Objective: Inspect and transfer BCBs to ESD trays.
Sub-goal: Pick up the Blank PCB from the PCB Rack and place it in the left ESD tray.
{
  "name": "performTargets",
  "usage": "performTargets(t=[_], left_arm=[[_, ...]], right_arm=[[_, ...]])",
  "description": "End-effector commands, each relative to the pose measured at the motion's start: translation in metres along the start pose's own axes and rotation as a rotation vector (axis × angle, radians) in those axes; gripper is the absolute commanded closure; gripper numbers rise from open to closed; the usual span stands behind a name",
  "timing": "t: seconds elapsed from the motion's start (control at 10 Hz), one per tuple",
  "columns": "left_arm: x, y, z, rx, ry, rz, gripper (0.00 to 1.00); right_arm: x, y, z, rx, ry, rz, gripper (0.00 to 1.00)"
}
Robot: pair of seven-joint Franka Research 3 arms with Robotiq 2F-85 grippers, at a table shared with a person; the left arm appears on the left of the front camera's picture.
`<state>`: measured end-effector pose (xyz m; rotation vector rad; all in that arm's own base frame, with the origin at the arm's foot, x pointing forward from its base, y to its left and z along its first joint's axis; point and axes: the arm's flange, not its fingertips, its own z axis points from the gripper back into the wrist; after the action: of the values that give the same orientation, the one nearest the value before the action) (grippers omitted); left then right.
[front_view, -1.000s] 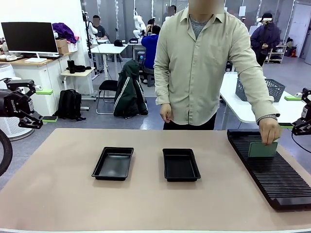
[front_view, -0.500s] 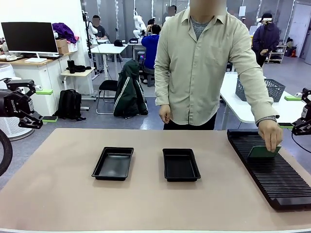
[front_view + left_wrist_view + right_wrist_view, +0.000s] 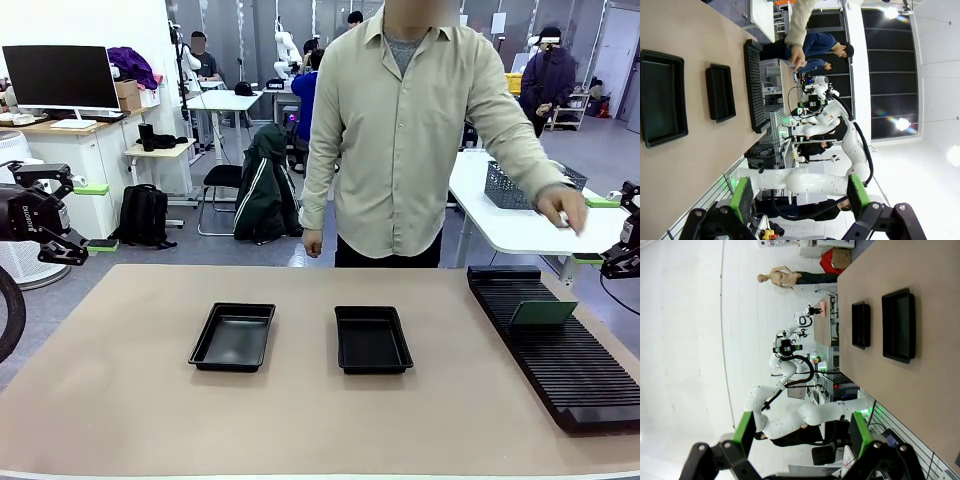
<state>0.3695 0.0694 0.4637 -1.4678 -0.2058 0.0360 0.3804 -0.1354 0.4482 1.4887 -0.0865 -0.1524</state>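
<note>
Front view: a single BCB (image 3: 543,313) stands leaning in the slots of the long black rack (image 3: 570,380) at the robot's right end of the counter (image 3: 300,420); its long edge runs across the rack's width, roughly side to side in this picture, and its face tilts back rather than lying flat.

The right tool (image 3: 600,230) hangs just beyond that end of the counter, near the board and above it, jaws released and holding nothing. The left tool (image 3: 95,216) is well apart at the opposite end, likewise spread wide and empty. So the right arm looks to be the one for the pick, reaching inward and down.

The two ESD trays (image 3: 232,337) sit empty side by side toward the middle of the counter; the nearer tray (image 3: 372,340) lies to the board's left, between it and the other tray, so a transfer would carry the board leftward across bare counter.

Against the earlier frames, the person's hand (image 3: 560,207) has let go: a second ago it pinched the board's top edge and held it upright over the rack, then laid it back; now the hand is raised clear, over the white table behind, and the board rests alone. Neither tool has shifted, and both have stayed open.
</note>
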Motion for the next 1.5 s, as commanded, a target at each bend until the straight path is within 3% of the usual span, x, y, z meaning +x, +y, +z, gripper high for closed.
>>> performTargets(t=[0.0,1.0,1.4], left_arm=[[0.0,0.0,0.0,-0.001,0.001,0.0,0.0],[0.0,0.0,0.0,-0.001,0.001,0.0,0.0],[0.0,0.0,0.0,-0.001,0.001,0.0,0.0]], right_arm=[[0.0,0.0,0.001,0.0,-0.002,0.001,0.0],[0.006,0.023,0.007,-0.088,0.014,0.032,0.0],[0.008,0.086,0.015,-0.428,0.009,0.307,0.0]])
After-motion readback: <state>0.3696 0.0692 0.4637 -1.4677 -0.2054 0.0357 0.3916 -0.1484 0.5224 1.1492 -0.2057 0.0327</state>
